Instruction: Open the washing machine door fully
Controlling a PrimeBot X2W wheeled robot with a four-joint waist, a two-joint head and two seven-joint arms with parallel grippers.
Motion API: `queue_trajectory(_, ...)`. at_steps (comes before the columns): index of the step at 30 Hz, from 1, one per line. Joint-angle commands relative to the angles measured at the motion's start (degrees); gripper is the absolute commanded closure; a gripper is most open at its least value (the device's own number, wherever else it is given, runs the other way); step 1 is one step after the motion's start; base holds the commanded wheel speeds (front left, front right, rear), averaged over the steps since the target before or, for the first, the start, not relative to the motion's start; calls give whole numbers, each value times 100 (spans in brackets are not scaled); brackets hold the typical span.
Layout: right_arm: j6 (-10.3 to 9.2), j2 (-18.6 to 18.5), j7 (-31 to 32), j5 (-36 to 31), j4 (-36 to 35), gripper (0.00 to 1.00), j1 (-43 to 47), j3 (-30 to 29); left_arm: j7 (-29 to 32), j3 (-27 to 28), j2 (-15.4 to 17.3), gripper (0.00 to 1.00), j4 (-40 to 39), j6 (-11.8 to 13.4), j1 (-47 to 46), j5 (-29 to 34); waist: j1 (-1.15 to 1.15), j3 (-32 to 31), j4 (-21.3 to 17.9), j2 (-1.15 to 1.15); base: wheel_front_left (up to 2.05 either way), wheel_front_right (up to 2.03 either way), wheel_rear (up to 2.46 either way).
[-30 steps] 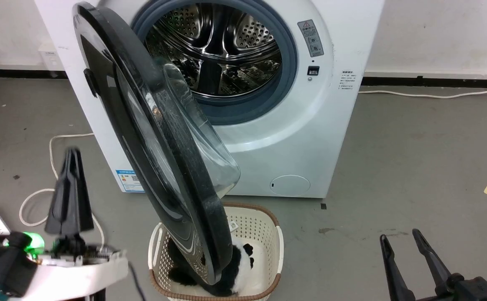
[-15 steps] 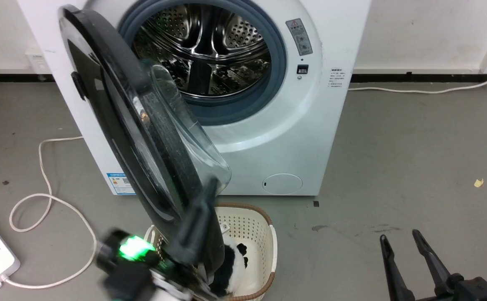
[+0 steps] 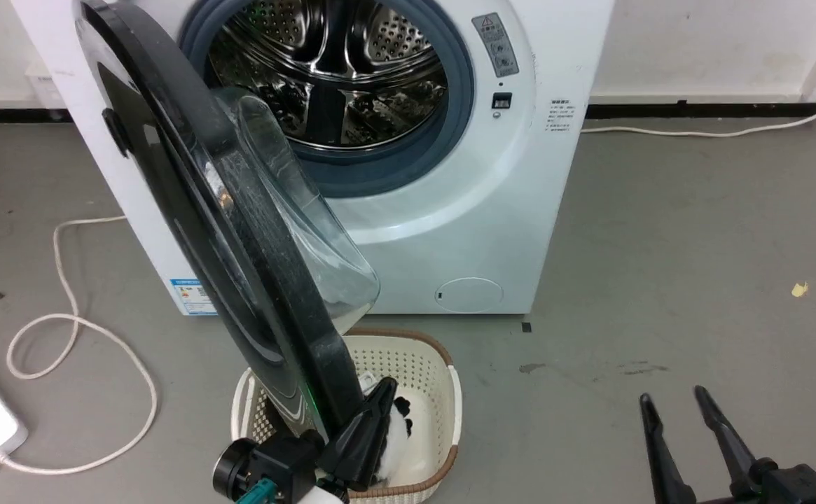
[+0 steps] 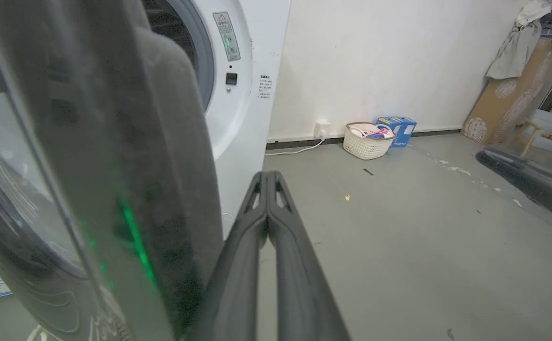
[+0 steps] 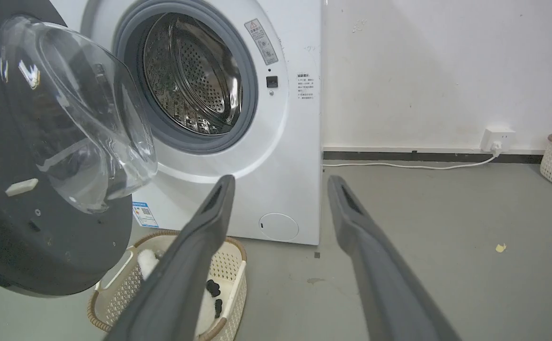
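Three risks logged. Washing machine (image 3: 450, 231) stands far centre, drum exposed. Its door (image 3: 169, 196), hinged on the left, hangs about half swung, edge toward the robot. Basket (image 3: 450, 392) sits just under the door's near rim; a low arm could knock it. Left gripper (image 3: 382, 392), fingers pressed together and empty, lies beside that rim, contact unclear; it may slip off the glossy edge. Right gripper (image 3: 672, 396), spread wide and empty, is near right, well apart. Cable (image 3: 66, 280) loops left, possibly in the wheels' path.
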Motion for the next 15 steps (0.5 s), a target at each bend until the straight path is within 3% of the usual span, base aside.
queue_trajectory(1,-5,20,-25,27,-3,0,-16,-4,-28,95,36,100,61,60,-94,-31,0,-1,47,0,0,0,0)
queue_trajectory(8,-5,20,-25,-3,52,0,-31,-91,-74,120,109,100,165,45,69,13,0,-132,499,0,0,0,0)
queue_trajectory(15,-5,20,-25,35,125,0,-40,-130,-79,278,144,100,2,114,406,23,0,-246,1216,0,0,0,0)
